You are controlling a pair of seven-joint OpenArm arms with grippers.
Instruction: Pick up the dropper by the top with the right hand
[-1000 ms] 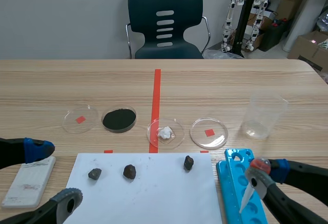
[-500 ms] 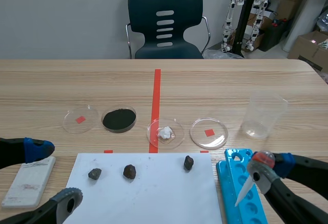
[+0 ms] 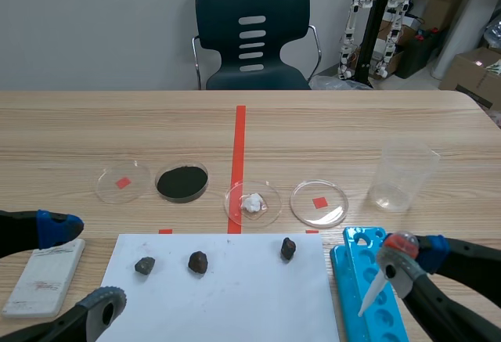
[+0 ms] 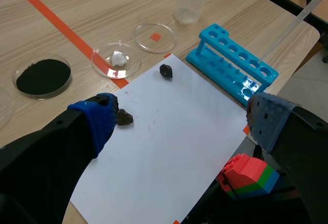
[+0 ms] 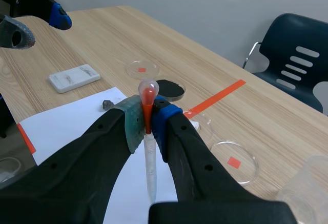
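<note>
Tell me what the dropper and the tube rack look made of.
Dropper: translucent, slightly milky plastic stem; the red-tinted bulb looks like soft plastic or rubber. Tube rack: opaque bright-blue moulded plastic, glossy, judging by the highlight on top.

The right claw (image 3: pixel 409 253) raised the dropper (image 3: pixel 373 289) a little over the blue rack (image 3: pixel 352 270), tilting it more.

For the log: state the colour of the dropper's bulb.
Orange-red, on the clear plastic dropper; shows best in the right wrist view, pinched in the right pincer.
</note>
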